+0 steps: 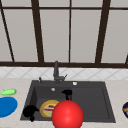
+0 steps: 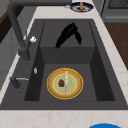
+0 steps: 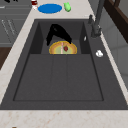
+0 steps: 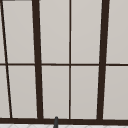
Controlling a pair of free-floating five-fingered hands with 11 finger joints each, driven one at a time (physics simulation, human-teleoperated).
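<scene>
My right hand (image 1: 67, 93) hangs over the middle of the dark sink (image 1: 105, 100), holding nothing. It is open in the left side view (image 2: 68, 33), with long straight fingers slanting down. In the right side view this hand (image 3: 57, 32) stands just before a yellow-rimmed plate (image 3: 62, 48). The plate (image 1: 47, 108) lies on the sink floor at the left, with a small dark red bit (image 2: 61, 83) on it. My left hand (image 1: 30, 111) floats by the sink's front left corner, beside the plate. A big red ball (image 1: 67, 114) in the foreground covers part of the plate's right side.
A dark faucet (image 1: 56, 72) rises behind the sink. On the left counter lie a blue plate (image 1: 7, 106) and a green vegetable (image 1: 8, 92). A dark bowl (image 1: 125, 109) sits on the right counter. A small white thing (image 1: 74, 83) rests on the back rim.
</scene>
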